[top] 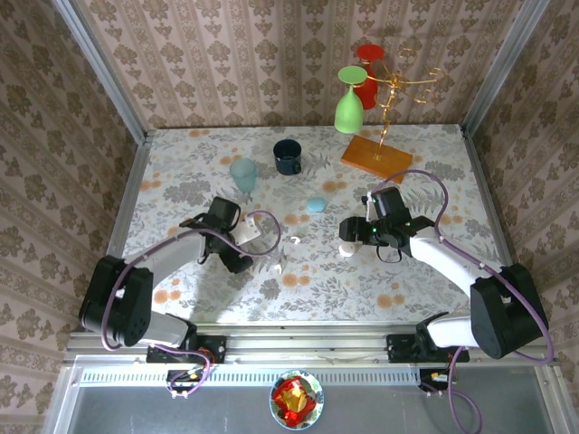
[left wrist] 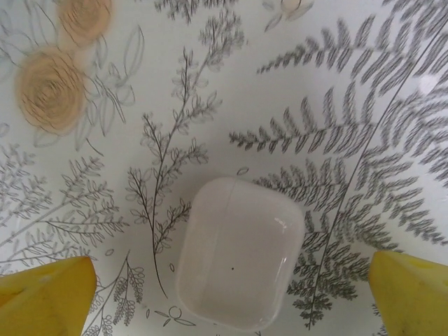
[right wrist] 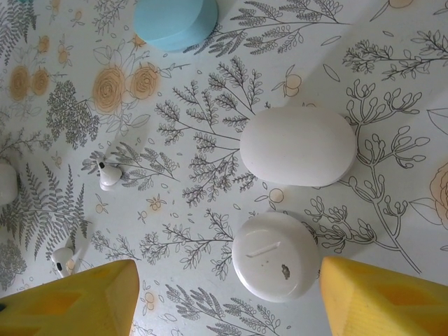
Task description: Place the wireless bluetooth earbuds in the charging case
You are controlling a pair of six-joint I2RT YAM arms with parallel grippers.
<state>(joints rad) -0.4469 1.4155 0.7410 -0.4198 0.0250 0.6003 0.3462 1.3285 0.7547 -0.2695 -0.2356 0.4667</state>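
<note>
A closed white rounded-square charging case (left wrist: 240, 252) lies flat on the flowered table, midway between the spread yellow fingers (left wrist: 45, 294) of my left gripper (left wrist: 231, 301), which is open and not touching it. Two tiny white earbuds lie loose on the table, one (right wrist: 108, 173) farther out and one (right wrist: 64, 260) just beside my right gripper's left finger. My right gripper (right wrist: 231, 301) is open over a round white case (right wrist: 275, 255), which sits nearer its right finger (right wrist: 385, 297). From above, the earbuds (top: 295, 240) (top: 276, 268) lie between the two grippers.
An oval white case (right wrist: 297, 145) lies just beyond the round one, and a pale blue case (right wrist: 175, 21) farther back. A pale teal glass (top: 242, 174), a dark mug (top: 288, 156) and a gold rack on an orange base (top: 375, 154) stand at the rear.
</note>
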